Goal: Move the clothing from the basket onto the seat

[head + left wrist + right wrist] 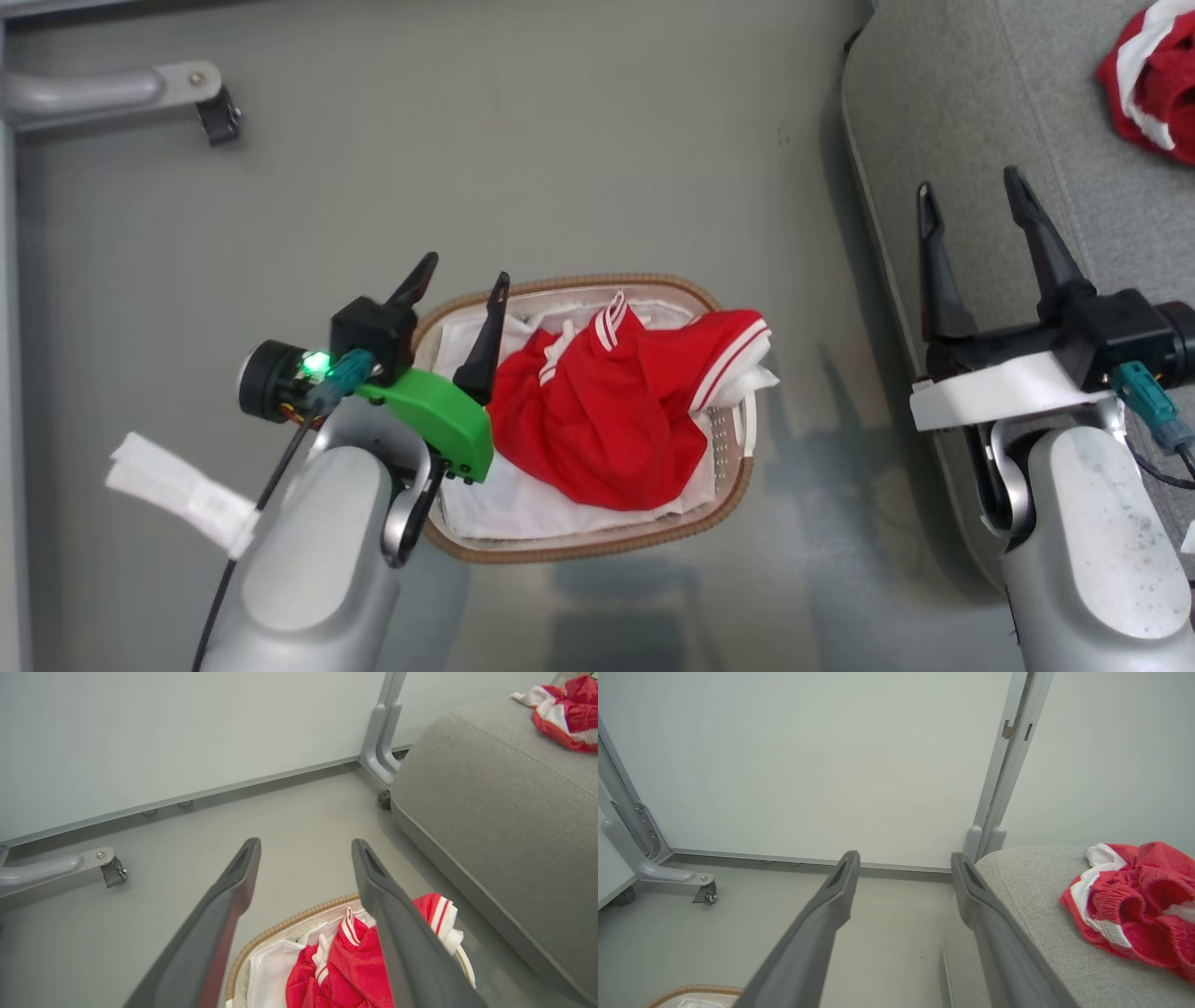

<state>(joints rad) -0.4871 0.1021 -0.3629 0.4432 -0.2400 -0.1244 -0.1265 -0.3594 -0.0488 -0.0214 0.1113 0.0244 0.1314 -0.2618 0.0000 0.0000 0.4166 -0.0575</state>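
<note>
A red garment with white stripes (621,406) lies heaped in the white basket (738,439) with its brown woven rim, on the white liner (523,504); the left wrist view has it too (345,966). My left gripper (462,280) hangs open over the basket's left end, nothing between its fingers (233,891). Another red and white garment (1153,84) rests on the grey seat (990,112), also seen on the cushion (1134,905). My right gripper (971,191) stands open at the seat's left edge, empty, fingers (976,896) apart.
A grey floor surrounds the basket. A pale wall panel with a metal post (999,779) stands behind. A caster leg (210,103) reaches in at the far left. A white tag (177,490) hangs off my left forearm.
</note>
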